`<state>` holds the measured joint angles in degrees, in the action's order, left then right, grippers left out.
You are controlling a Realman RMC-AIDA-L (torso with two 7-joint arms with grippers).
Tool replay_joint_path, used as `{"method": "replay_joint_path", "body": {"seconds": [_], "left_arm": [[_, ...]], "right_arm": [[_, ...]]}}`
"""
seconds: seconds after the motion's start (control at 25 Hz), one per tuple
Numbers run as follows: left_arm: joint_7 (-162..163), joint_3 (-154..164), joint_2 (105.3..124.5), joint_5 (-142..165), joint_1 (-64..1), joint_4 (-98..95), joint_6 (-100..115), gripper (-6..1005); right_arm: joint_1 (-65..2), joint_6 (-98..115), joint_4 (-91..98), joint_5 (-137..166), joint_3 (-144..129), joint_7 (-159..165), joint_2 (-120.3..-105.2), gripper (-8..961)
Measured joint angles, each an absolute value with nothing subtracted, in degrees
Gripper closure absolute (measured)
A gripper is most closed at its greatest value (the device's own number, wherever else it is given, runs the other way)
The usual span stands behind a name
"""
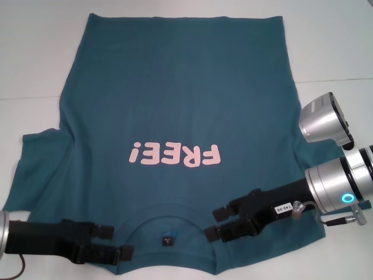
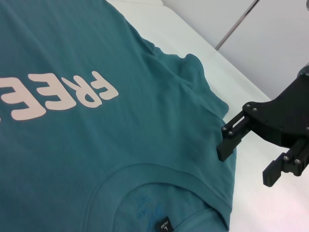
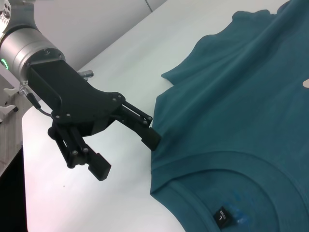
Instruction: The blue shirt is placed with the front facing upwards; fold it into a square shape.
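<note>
The blue shirt point(image 1: 175, 111) lay flat, front side up, on the white tabletop point(image 1: 35, 58), filling most of the head view. Its hem ran along the top of the frame and its collar point(image 1: 169, 211) sat at the lower centre, nearest the robot. The pink print point(image 1: 175, 155) read "FREE!" and appeared upside down in the middle of the frame. A small dark label point(image 1: 168, 240) showed inside the collar. One sleeve point(image 1: 41, 163) spread out at the left of the frame; the other sleeve, at the right, was mostly covered by the right arm.

The left gripper point(image 1: 116, 242) was at the lower left of the head view, over the shoulder edge of the shirt just left of the collar. Its fingers were spread wide. In the right wrist view one finger point(image 3: 149, 135) was above the shoulder edge of the cloth, while the other finger point(image 3: 99, 166) was over bare tabletop, apart from the shirt.

The right gripper point(image 1: 214, 220) was at the lower right of the head view, reaching in from the right to the shoulder just right of the collar. Its fingers were also spread wide, with nothing held between them. In the left wrist view one finger point(image 2: 227, 147) was at the shirt's shoulder edge and the other point(image 2: 273, 174) was beside it, off the cloth. Neither fingertip pressed the fabric.
</note>
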<state>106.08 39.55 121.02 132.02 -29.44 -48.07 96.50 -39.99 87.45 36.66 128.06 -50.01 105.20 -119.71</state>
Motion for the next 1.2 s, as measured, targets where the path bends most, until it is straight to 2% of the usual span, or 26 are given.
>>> {"method": "replay_joint_path", "body": {"seconds": [0.8,1.0,1.2], "left_arm": [[112.14,33.29,121.01,131.45,-30.29,-48.25,95.66,74],[126.08,23.82,119.58,131.15,-31.98,-48.01,93.16,76],[137.31,17.15,117.77,128.08,-31.76,-45.04,86.38,78]], "right_arm": [[-39.99,87.45,36.47,128.04,-49.11,106.03,-119.62,270],[-40.44,87.28,36.98,126.93,-48.2,113.92,-119.12,270],[-41.53,85.89,37.14,125.68,-46.41,126.96,-117.69,271]]}}
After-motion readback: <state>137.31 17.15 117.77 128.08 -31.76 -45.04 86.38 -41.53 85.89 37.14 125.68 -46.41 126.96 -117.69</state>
